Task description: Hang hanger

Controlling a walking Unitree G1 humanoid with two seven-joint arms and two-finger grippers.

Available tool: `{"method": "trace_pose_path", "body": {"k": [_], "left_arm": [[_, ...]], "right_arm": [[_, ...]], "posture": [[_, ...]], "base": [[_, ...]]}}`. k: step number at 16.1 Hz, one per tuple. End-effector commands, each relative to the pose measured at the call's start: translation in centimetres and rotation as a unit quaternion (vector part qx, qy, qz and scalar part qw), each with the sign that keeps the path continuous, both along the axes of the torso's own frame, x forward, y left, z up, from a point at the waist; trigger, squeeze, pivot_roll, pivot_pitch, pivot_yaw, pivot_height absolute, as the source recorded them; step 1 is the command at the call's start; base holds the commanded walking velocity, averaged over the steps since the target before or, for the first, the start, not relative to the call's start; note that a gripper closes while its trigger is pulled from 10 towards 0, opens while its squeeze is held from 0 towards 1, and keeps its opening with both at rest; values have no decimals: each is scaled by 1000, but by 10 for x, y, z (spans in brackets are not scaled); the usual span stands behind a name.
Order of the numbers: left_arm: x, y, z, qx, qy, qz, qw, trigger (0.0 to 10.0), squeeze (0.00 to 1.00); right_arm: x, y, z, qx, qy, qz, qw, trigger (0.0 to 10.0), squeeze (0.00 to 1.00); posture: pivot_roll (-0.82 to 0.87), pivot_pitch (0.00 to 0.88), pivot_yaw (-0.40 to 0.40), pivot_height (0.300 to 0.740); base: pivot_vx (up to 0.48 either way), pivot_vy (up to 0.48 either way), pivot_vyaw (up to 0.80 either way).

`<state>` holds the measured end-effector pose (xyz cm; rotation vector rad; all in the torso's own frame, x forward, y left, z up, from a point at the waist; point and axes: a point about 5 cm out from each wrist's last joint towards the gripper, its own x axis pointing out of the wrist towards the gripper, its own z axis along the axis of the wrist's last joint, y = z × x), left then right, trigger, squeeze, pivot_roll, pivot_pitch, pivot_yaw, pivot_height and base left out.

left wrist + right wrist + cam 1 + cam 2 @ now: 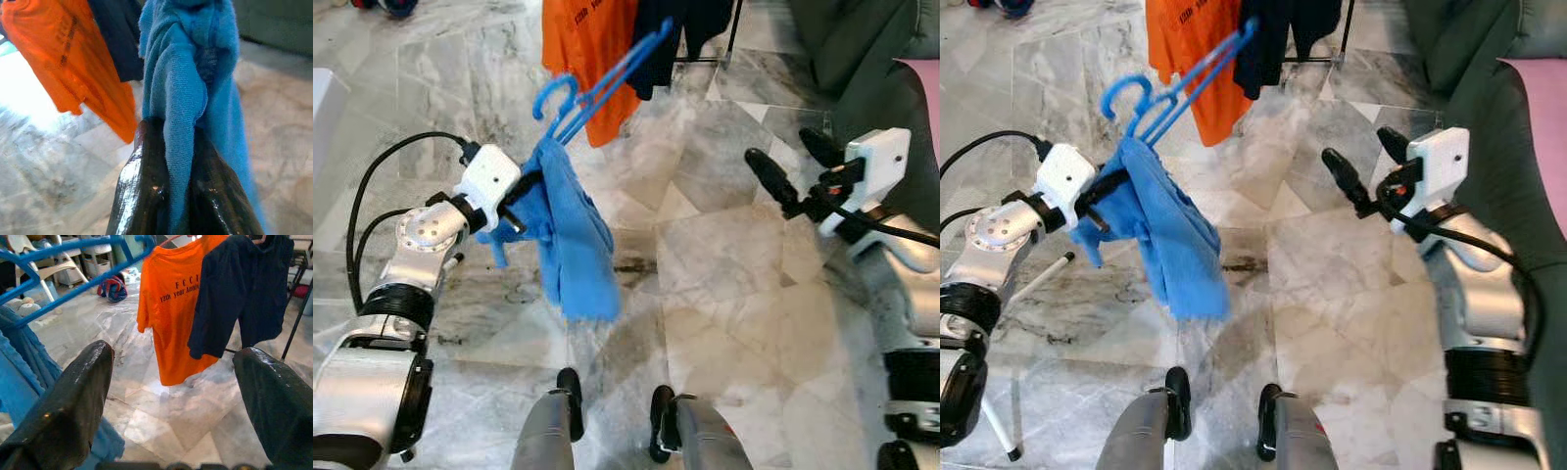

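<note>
Meanwhile left gripper (514, 201) clamps blue garment (573, 250) on blue hanger (597, 83); right gripper (793, 166) gapes wide beside it; advisable: level hook toward orange shirt (587, 44).

Left: left gripper (514, 211), cloth (573, 245) in it, hanger (597, 83) above. Right: right gripper (793, 166). Far: hung shirt and shorts. Far right: sofa (871, 59).

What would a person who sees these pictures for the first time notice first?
First, the bright blue cloth draped on a blue hanger, which the left gripper holds up over the marble floor, its fingers clamped on the fabric. Next, the orange T-shirt and the dark shorts hanging side by side ahead. The right gripper waits open, apart from the hanger.
</note>
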<state>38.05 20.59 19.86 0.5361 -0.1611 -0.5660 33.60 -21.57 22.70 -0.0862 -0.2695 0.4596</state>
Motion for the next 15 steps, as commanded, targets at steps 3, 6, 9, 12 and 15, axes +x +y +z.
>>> {"method": "trace_pose_path", "body": {"k": [3, 6, 9, 12, 15], "left_arm": [[-1, -12, 25, -17, -20, -70, 997, 0, 0], [-6, -29, 52, -29, -32, -148, 988, 0, 0], [-12, -41, 65, -39, -38, -189, 980, 0, 0], [-21, -55, 61, -49, -12, -232, 971, 0, 0], [-30, -70, 55, -49, 14, -280, 959, 0, 0]], "right_arm": [[8, 2, -36, 23, 78, -55, 995, 10000, 0], [18, 13, -66, 51, 135, -125, 982, 10000, 0], [15, 32, -82, 103, 124, -84, 983, 10000, 0], [10, 50, -98, 133, 176, -18, 975, 10000, 1000], [9, 52, -99, 143, 168, 17, 975, 10000, 933]], "posture": [[30, 321, -12, 740], [50, 328, -10, 740], [54, 331, -7, 740], [50, 332, -7, 740], [53, 334, -16, 740]], "base": [[0, 0, 0], [0, 0, 0], [0, 0, 0], [0, 0, 0], [0, 0, 0]]}}
